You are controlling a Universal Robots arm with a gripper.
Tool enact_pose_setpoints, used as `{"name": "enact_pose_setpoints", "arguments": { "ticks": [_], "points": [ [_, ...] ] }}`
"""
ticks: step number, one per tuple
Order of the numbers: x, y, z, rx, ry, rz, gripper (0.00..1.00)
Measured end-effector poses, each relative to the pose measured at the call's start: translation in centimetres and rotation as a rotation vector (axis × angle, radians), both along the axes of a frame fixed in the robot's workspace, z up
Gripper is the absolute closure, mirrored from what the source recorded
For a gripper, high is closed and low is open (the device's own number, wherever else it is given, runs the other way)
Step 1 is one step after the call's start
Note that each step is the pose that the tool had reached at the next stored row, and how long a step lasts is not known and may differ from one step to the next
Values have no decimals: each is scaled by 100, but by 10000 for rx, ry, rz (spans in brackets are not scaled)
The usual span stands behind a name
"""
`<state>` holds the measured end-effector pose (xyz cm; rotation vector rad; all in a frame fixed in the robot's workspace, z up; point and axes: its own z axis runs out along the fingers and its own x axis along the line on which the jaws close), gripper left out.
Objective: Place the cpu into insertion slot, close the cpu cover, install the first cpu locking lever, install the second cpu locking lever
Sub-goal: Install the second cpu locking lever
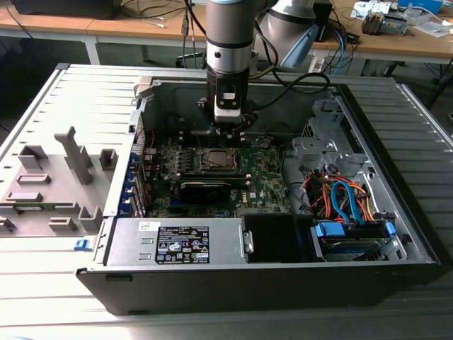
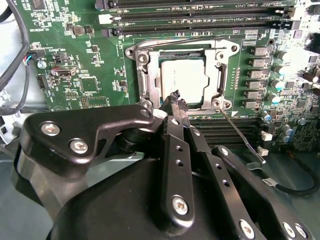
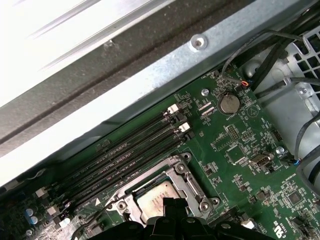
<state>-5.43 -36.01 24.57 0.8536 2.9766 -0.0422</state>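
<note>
End effector (image 2: 175,97) pinched narrow, empty, tip just short of chip (image 2: 182,75), which lies flat inside lowered cover frame (image 2: 222,82). Thin lever rod (image 2: 241,136) juts loose just beside. Likely best: push rod near free end, steady, clear of memory slots (image 2: 200,24).

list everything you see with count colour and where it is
computer case: one, black and silver, open on the grey table
motherboard: one, green, inside the case
socket: one, silvery rim, on the motherboard
cpu: one, silver-grey, seated in the socket
cpu cover: one, silvery, lying flat around the cpu
memory slots: several, black, either side of the socket
coin battery: one, silver, on the motherboard
power supply: one, silver-grey, in the case
cables: several, blue and orange, toward the exterior view's right
robot arm: one, grey, above the socket
gripper: one, black, at the cpu cover's edge
</note>
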Motion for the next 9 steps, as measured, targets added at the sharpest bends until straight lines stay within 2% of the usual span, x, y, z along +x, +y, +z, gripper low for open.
{"name": "enact_pose_setpoints", "arguments": {
  "ticks": [9],
  "points": [
    [0, 0, 0, 0, 0, 119, 89]
  ]
}}
